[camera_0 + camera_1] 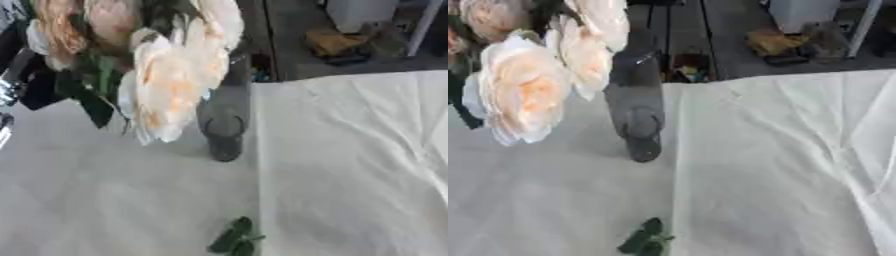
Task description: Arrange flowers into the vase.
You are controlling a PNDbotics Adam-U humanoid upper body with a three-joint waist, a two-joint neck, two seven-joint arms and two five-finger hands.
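A bunch of cream and peach roses [171, 82] with dark green leaves [92, 100] hangs close to my eyes at the upper left, above the table. A tall grey vase [639, 110] stands upright at the middle of the table, just right of the blooms, which cover its left side. The stems' lower ends are hidden, so I cannot tell whether any of them is inside the vase. Black and silver parts of my left arm [7, 95] show at the left edge behind the flowers; the hand itself is partly hidden. My right hand shows in neither view.
A creased white cloth [350, 165] covers the table. A small green leaf sprig [234, 239] lies on it near the front edge. Beyond the far edge, a white box [359, 12] and a yellow object [332, 42] sit on the dark floor.
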